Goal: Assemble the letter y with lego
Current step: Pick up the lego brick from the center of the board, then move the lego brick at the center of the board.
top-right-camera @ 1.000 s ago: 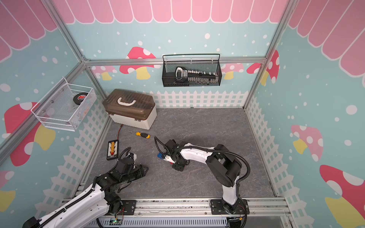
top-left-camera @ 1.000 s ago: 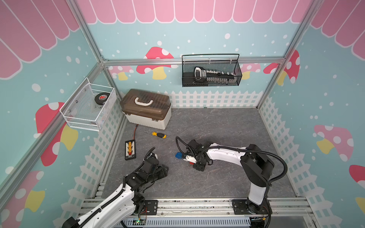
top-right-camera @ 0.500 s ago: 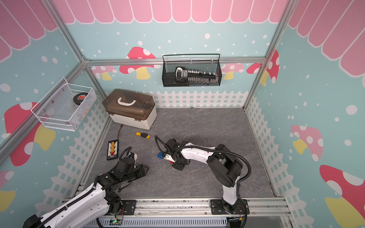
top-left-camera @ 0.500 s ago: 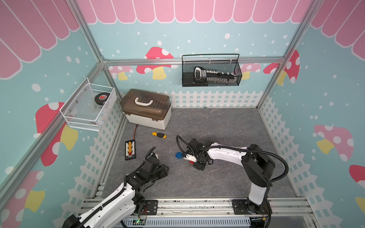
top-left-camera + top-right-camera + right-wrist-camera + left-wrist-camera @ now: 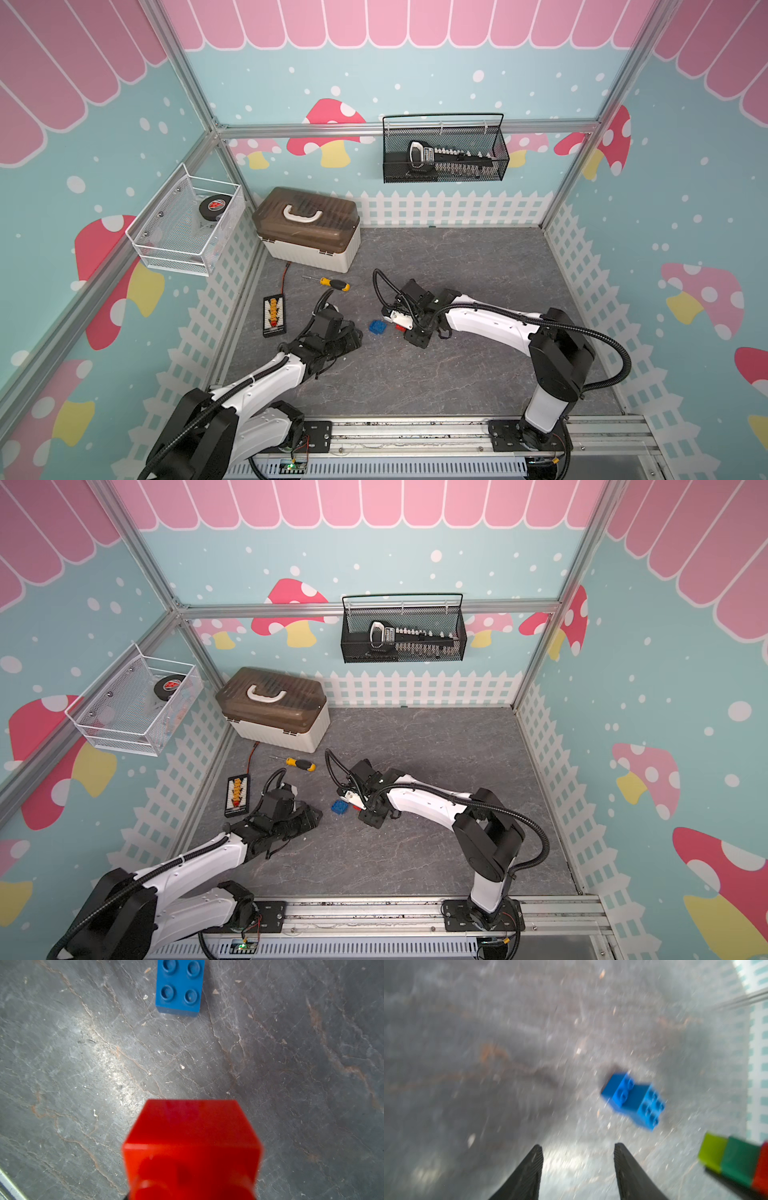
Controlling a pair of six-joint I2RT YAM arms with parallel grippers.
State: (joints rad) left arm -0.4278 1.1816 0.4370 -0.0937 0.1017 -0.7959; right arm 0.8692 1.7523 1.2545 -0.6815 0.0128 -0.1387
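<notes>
Two arms reach in low over the grey mat (image 5: 457, 374), and we take them from the left. Our left gripper (image 5: 353, 337) sits just above the mat. In its wrist view the fingers (image 5: 529, 1167) stand partly apart, neither wide nor pinched, with only bare mat between them. It holds nothing and touches no brick.

Just to its right, in both top views, the blue bricks (image 5: 377, 326) lie on the mat between the two grippers. The left wrist view, though blurred, shows them as two pieces joined in a step, ahead of the fingertips and clear of them.

Further right comes our right gripper (image 5: 404, 329), closed on a red brick (image 5: 191, 1147). That brick fills the foreground of the right wrist view and hides the fingers behind it. In the left wrist view we see it joined in a row with a dark-green brick (image 5: 740, 1161) and a lime brick (image 5: 712, 1153), the lime one at the free end. This row is near the blue bricks but not touching them
</notes>
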